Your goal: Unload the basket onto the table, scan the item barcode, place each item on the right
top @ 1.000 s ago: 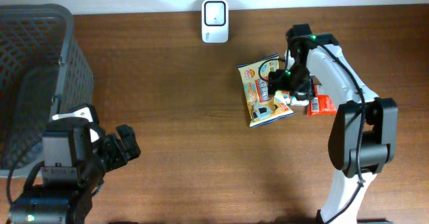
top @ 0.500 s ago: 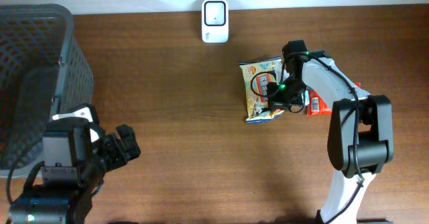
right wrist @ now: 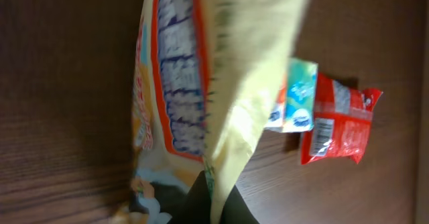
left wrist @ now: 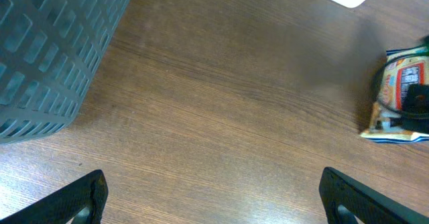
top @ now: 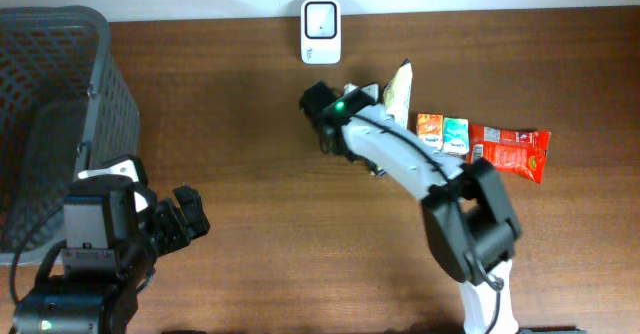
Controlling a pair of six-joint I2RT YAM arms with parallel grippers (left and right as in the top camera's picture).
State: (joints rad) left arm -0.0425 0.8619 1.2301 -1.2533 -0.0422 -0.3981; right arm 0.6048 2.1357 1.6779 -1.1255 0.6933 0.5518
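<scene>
Yellow snack bag (top: 398, 86) hangs pinched in the right gripper (right wrist: 204, 204), whose jaws are closed on its lower edge. It appears raised off the wood table (top: 250, 154). From overhead the bag shows edge-on, with its long axis running toward the far edge. The white scanner (top: 320, 19) stands near, beyond the bag and to its left. Which face carries the barcode cannot be told. The next move probably requires turning a printed face toward the scanner window. The left gripper (top: 188, 222) rests with fingers spread wide, holding nothing, well apart beside the grey basket (top: 60, 94). The right arm is nearer.
</scene>
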